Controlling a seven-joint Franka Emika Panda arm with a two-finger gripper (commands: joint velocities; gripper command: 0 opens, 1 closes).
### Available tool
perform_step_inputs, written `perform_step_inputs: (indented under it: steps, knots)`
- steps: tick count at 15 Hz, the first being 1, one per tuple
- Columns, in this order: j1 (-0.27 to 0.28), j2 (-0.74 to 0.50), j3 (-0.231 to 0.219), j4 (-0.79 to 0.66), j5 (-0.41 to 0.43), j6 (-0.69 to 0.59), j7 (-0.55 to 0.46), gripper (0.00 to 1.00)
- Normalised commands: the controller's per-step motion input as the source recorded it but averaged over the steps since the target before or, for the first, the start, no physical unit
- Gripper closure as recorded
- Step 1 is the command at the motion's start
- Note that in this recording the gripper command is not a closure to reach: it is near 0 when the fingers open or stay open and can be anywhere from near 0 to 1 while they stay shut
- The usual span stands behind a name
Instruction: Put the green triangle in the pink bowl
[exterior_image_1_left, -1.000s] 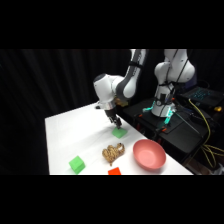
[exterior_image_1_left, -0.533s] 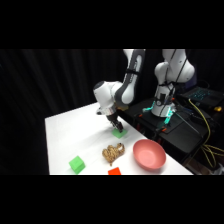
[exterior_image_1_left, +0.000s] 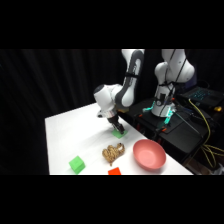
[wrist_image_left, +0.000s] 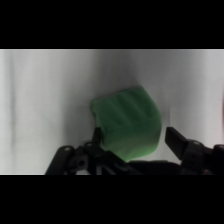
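Note:
The green triangle (exterior_image_1_left: 119, 133) lies flat on the white table (exterior_image_1_left: 65, 135) near its far right edge. In the wrist view the green triangle (wrist_image_left: 129, 122) fills the middle, sitting between the two fingers. My gripper (exterior_image_1_left: 115, 127) has come down onto it from above. My gripper (wrist_image_left: 136, 138) is open: the left fingertip (wrist_image_left: 97, 136) stands at the block's side, and the right one shows a small gap. The pink bowl (exterior_image_1_left: 149, 153) stands empty at the front right, a short way from the triangle.
A lime-green cube (exterior_image_1_left: 76, 164) sits at the table's front left. A red-orange block (exterior_image_1_left: 114, 171) is at the front edge. A tan knotted object (exterior_image_1_left: 113, 151) lies in front of the triangle, left of the bowl. Dark equipment with cables (exterior_image_1_left: 172, 120) stands beyond the right edge.
The gripper has moved down slightly, and its fingers now straddle the green triangle. The other objects have not moved.

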Motion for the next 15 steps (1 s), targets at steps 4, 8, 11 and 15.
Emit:
perform_step_inputs:
  steps: [4, 8, 11, 15]
  knots:
    - [-0.133, 0.03, 0.086, 0.08, 0.162, -0.06, -0.23, 1.00]
    - [-0.098, -0.02, 0.064, 0.03, 0.126, -0.04, -0.21, 1.00]
    - [-0.044, -0.22, 0.012, -0.05, 0.021, -0.12, -0.13, 1.00]
    - [0.071, -0.54, -0.048, -0.16, -0.136, -0.27, 0.01, 1.00]
